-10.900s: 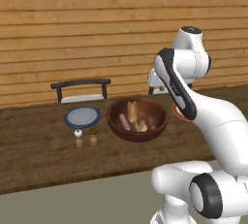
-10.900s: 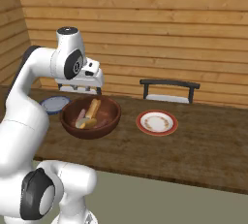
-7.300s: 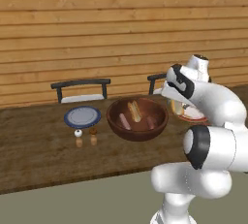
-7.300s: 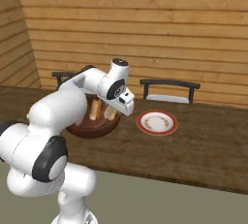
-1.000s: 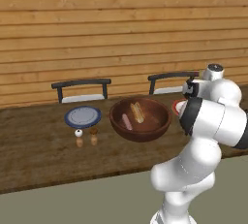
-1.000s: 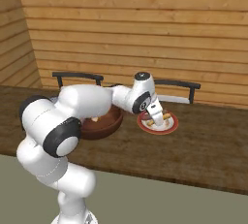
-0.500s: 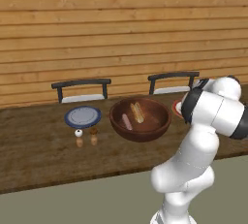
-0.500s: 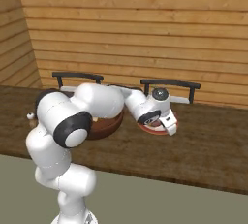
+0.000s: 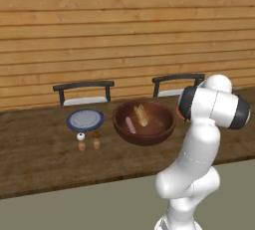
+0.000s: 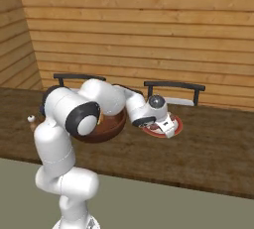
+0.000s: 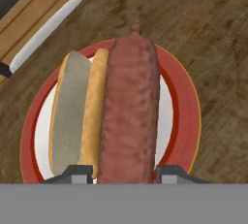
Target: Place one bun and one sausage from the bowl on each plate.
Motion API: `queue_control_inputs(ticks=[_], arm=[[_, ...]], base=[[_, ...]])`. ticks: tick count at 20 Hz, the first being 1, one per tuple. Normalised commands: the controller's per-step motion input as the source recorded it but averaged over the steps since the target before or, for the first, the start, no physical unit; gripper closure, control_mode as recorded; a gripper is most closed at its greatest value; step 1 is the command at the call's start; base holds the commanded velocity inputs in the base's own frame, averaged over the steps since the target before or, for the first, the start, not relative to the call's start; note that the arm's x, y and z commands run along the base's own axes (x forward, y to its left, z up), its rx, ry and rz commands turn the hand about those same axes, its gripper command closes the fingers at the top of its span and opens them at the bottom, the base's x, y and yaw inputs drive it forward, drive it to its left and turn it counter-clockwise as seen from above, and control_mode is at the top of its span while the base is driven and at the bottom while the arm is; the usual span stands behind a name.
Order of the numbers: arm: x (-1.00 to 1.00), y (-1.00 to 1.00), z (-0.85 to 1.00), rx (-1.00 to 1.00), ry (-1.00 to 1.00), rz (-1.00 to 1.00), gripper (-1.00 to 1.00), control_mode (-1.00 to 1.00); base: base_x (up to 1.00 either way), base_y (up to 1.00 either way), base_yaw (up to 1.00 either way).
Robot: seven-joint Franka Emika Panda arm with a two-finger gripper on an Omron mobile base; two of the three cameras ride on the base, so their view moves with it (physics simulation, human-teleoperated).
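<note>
A reddish-brown sausage [image 11: 130, 111] lies lengthwise between my fingertips, just over the white plate with the red rim [image 11: 181, 106]. My gripper [image 11: 125, 173] is shut on the sausage's near end. A split bun [image 11: 77, 114] rests on that plate, right beside the sausage. From the right base view, my gripper [image 10: 168, 126] hangs low over this plate [image 10: 177, 124]. The dark reddish-brown bowl [image 9: 119, 124] holds one bun [image 9: 142, 115] and one sausage [image 9: 130, 124]. The grey plate with the blue rim [image 9: 85, 120] sits bare to the bowl's left.
Two small shakers [image 9: 88, 141] stand in front of the blue-rimmed plate. Two dark chair backs [image 9: 84, 87] [image 9: 177, 79] rise behind the wooden counter, with a wood-plank wall beyond. My arm reaches across the bowl [image 10: 111, 124] in the right base view.
My hand has dropped lower and a little further right over the red-rimmed plate, still carrying the sausage. The bowl and the blue-rimmed plate have stayed put.
</note>
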Motion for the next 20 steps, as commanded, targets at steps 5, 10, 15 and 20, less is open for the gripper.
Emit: queue_control_inputs(ticks=[5,10,15,20], arm=[[0.08,-0.01,0.22,0.01,0.0,0.0,-1.0,-1.0],[0.1,0.08,0.89,-0.01,-0.02,0.02,-1.0,-1.0],[-0.77,0.46,1.0,-0.1,-0.01,0.17,-1.0,-1.0],[-0.62,1.0,1.0,-0.19,0.08,0.3,-1.0,-1.0]], base=[[0.0,0.0,0.0],[0.0,0.0,0.0],[0.0,0.0,0.0],[0.0,0.0,0.0]])
